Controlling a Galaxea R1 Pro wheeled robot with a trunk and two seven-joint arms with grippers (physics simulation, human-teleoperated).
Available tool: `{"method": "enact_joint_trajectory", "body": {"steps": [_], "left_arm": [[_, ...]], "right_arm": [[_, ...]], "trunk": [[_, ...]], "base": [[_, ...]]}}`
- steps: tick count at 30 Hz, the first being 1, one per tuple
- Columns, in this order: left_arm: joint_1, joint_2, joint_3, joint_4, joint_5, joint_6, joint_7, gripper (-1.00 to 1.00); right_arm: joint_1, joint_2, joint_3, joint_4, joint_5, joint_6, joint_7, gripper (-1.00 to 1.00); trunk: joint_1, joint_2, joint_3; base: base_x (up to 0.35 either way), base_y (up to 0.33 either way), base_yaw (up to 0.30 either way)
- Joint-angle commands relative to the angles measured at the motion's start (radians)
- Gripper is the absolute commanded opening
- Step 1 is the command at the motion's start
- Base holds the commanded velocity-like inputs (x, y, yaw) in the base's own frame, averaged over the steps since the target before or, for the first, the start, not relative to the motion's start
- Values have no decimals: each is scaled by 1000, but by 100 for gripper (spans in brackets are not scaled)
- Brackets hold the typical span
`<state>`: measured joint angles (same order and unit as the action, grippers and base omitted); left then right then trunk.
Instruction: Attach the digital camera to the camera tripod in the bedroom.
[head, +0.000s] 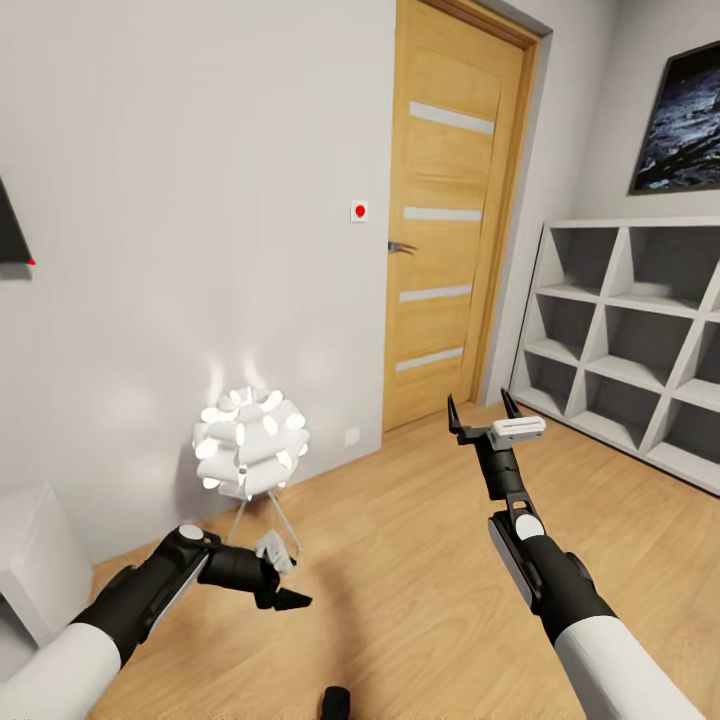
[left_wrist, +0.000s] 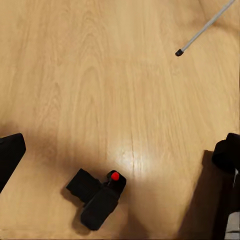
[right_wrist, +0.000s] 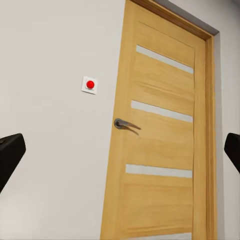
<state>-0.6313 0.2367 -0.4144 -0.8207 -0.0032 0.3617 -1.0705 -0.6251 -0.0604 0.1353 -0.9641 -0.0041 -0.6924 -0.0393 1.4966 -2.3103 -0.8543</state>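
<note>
Bedroom corner, door between lamp and shelves

The oak door with frosted strips (head: 452, 215) stands behind the light wood plank floor (head: 400, 560); the white cube shelves (head: 640, 330) lie to its right, the glowing white lamp (head: 250, 442) to its left (near the wall).
</note>
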Motion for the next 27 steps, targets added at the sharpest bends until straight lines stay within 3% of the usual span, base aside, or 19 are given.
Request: {"method": "enact_joint_trajectory", "body": {"steps": [1,2,3,10,25,27], "left_arm": [[-1,1,-16,39,-1,-5,-2,100],[-1,1,-22,57,-1,-15,-1,100],[-1,4,-36,108,-1,-81,-1,100],[-1,25,-46,166,-1,-213,-1,100],[-1,26,-53,174,-3,-257,-5,100],[-1,22,-67,166,-3,-257,-5,100]], "right_arm": [[-1,-1,3,0,-1,-2,-4,100],[-1,-1,3,1,-1,-2,-4,100],[-1,-1,3,3,-1,-2,-4,100],[-1,-1,3,22,-1,-1,-4,100],[-1,-1,3,42,-1,-1,-4,100],[-1,-1,5,57,-1,-1,-4,100]], "trunk": [[4,-8,-4],[8,-15,-7],[11,-22,-11],[38,-71,-32],[96,-176,-79],[103,-190,-86]], "base": [[0,0,0],[0,0,0],[0,0,0],[0,0,0],[0,0,0],[0,0,0]]}}
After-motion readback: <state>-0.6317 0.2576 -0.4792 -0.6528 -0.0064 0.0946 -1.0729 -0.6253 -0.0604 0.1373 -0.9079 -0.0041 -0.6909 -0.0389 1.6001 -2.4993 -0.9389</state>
